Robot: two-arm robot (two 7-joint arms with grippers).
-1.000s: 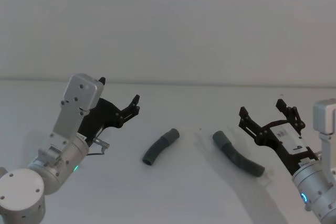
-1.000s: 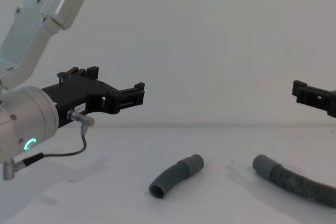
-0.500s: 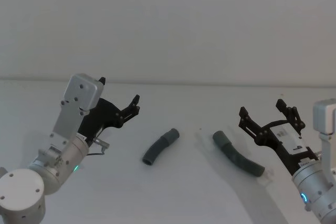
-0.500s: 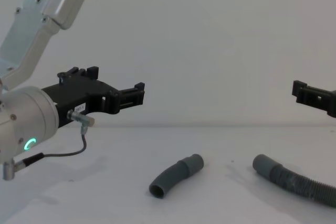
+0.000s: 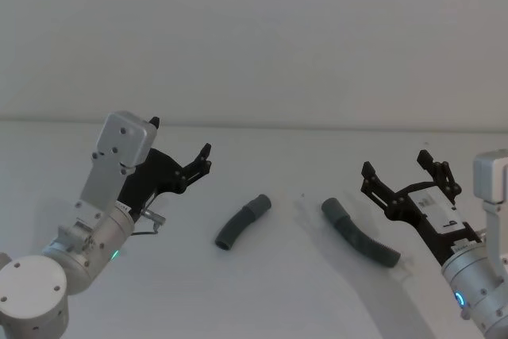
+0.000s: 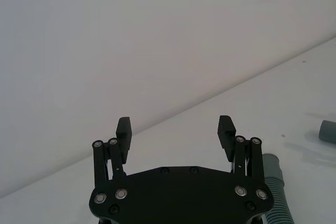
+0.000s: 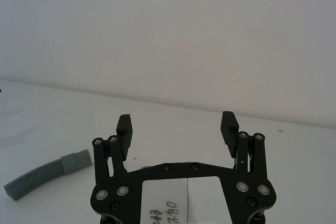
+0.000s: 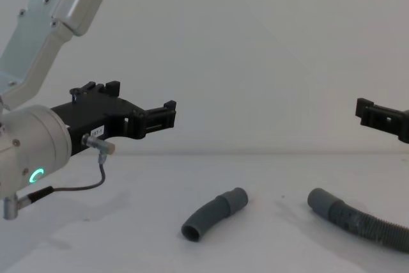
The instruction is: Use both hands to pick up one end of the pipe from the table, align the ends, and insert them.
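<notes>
Head view: high, forward-down, far; elbow (image 5: 242, 222) and hose (image 5: 361, 237) small mid-frame on table (image 5: 278, 299). Chest view: low, side-on, nearer; same two pieces lower centre, lower right. Wrist views: close behind left gripper (image 6: 176, 129), right gripper (image 7: 177, 127), facing wall (image 6: 157, 35); both show elbow.

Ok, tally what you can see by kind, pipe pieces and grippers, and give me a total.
Pipe pieces: 2, the curved elbow and the ribbed hose, lying apart on the table.
Grippers: 2, the left gripper and the right gripper, both open and empty, above the table.
Total: 4.
</notes>
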